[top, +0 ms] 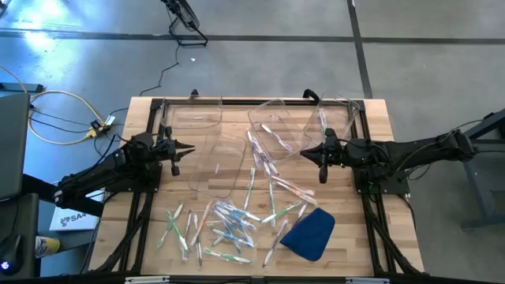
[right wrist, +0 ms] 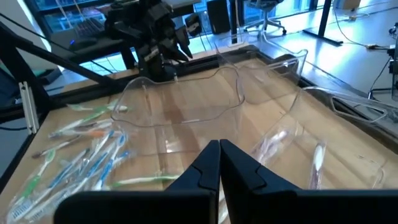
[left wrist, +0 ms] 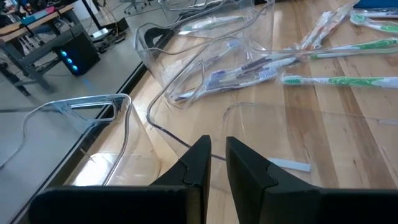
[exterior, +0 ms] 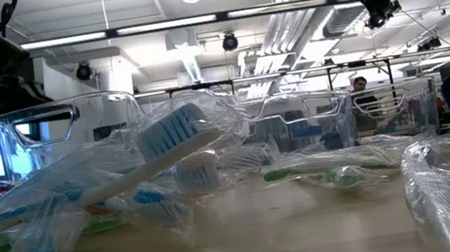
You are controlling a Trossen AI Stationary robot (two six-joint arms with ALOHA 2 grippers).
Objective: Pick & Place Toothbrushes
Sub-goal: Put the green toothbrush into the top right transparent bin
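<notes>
Several wrapped toothbrushes point(top: 225, 225) lie loose on the near half of the wooden table, green and blue ones point(right wrist: 81, 155) among them. One more lies inside a tilted clear bin point(top: 276, 126), seen in the left wrist view point(left wrist: 242, 71). My right gripper point(top: 304, 154) hovers shut and empty above the table's middle, beside that bin; its fingertips meet point(right wrist: 219, 149). My left gripper point(top: 192, 147) waits at the table's left side with a narrow gap between its fingers point(left wrist: 217, 152) and nothing in it.
Other clear bins stand at the far left point(top: 193, 118), the middle point(top: 219, 167) and the far right point(top: 335, 118). A blue cloth point(top: 309, 234) lies near the front right. Black frame rails run along the table's left and right edges.
</notes>
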